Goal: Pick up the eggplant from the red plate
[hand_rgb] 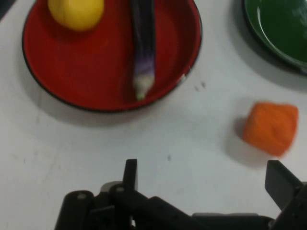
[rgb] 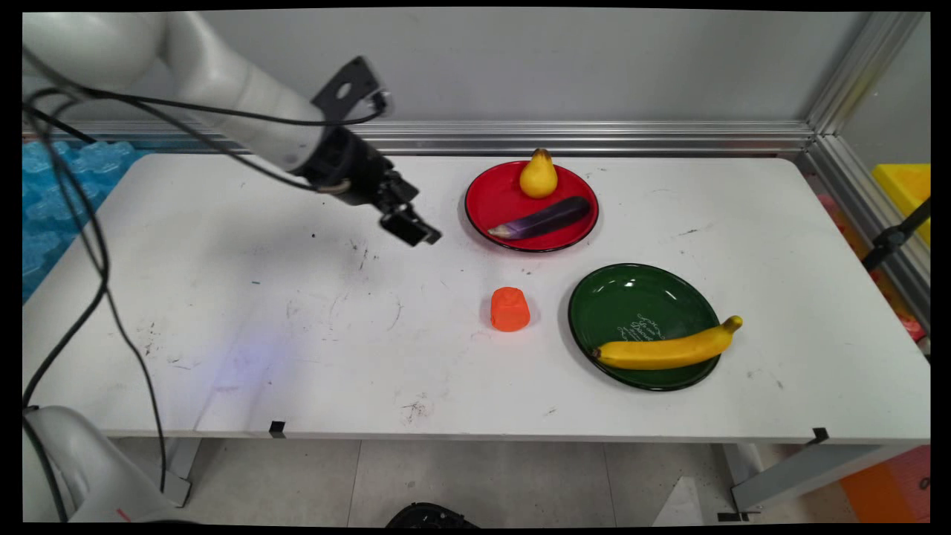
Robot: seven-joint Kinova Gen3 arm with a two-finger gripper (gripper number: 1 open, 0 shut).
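Now the gripper (rgb: pixel 416 228) hangs above the bare table (rgb: pixel 223 297), just left of the red plate (rgb: pixel 490 200), and it carries nothing: in the hand view the two black fingers (hand_rgb: pixel 130 173) stand wide apart with only white tabletop between them. It tilts forward and down toward the right, which is why the hand camera looks across at the red plate (hand_rgb: pixel 57 67) instead of straight down. On that plate a yellow pear (rgb: pixel 538 176) sits upright at the far rim, and a purple eggplant (rgb: pixel 541 219) lies slantwise across the near half, pale stem end pointing at the gripper side; both rest within the rim, well settled. Nearer the camera, an orange block (rgb: pixel 510 309) stands alone on the table, between the gripper and the green plate (rgb: pixel 631 297), touching neither plate. In the hand view that orange block (hand_rgb: pixel 271 128) lies just beyond the right-hand finger, off the gripper's centre line. Further right, a banana (rgb: pixel 665 348) lies along the green plate's near edge, its tip hanging over the rim.
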